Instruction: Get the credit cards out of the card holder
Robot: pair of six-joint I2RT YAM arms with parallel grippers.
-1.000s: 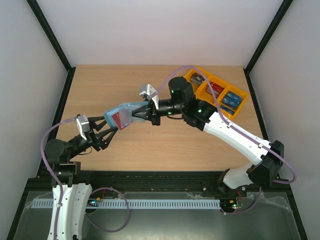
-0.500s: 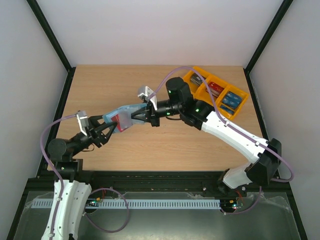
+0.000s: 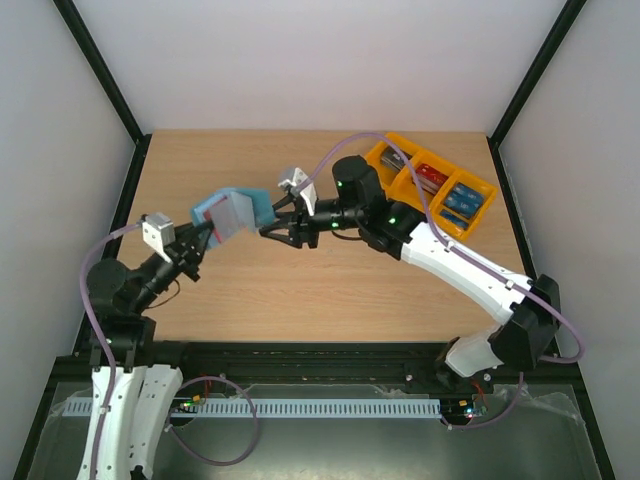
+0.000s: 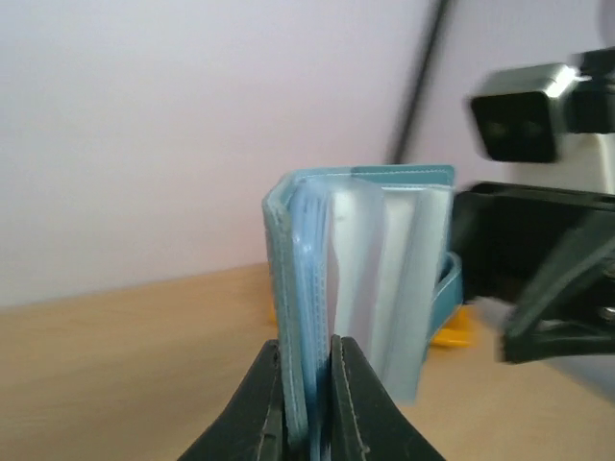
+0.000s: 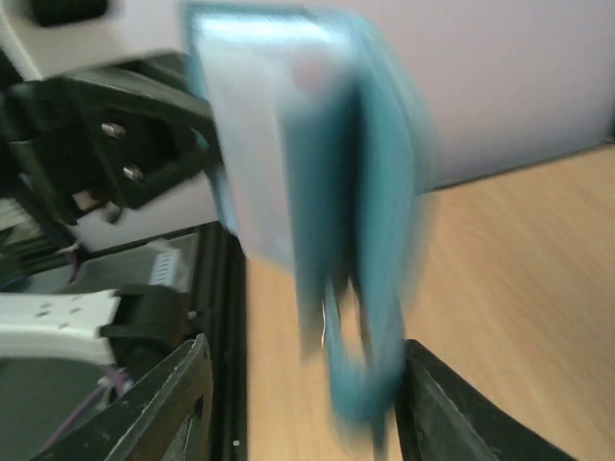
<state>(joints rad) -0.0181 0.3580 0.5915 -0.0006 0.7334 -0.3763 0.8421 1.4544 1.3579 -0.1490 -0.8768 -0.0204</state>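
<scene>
"Above the left half of the desk (image 3: 330, 295), what did the left arm (image 3: 140, 285) have?"

"The card holder (image 3: 232, 212), lifted clear of the wood. The left jaws were pinching it at its lower edge. In the left wrist view the two black fingers (image 4: 261, 408) pressed together on one teal cover and a few of the inner leaves."

"How did it look?"

"It was a small teal-blue wallet, upright and fallen partly open like a book. The gripped cover was the darker teal and the lining a lighter blue. The clear pockets (image 4: 384, 279) fanned out to the right of the pinch. The other cover stood free beyond them."

"Were there any cards in it?"

"I could not tell. The pockets looked pale and cloudy, and nothing inside them could be made out."

"And the right arm (image 3: 460, 265)?"

"The right jaws were spread. From overhead they sat just beside the holder's free edge. In the right wrist view the holder was a teal blur hanging above and between the two parted fingers (image 5: 178, 403). Whether either finger touched it, I could not tell."

"Were cards anywhere else?"

"Yes. Credit cards (image 3: 432, 178) lay in an orange tray (image 3: 408, 186) at the far right of the desk. There were dark grey, red and blue ones, each colour in its own compartment, well apart from the holder."
</scene>
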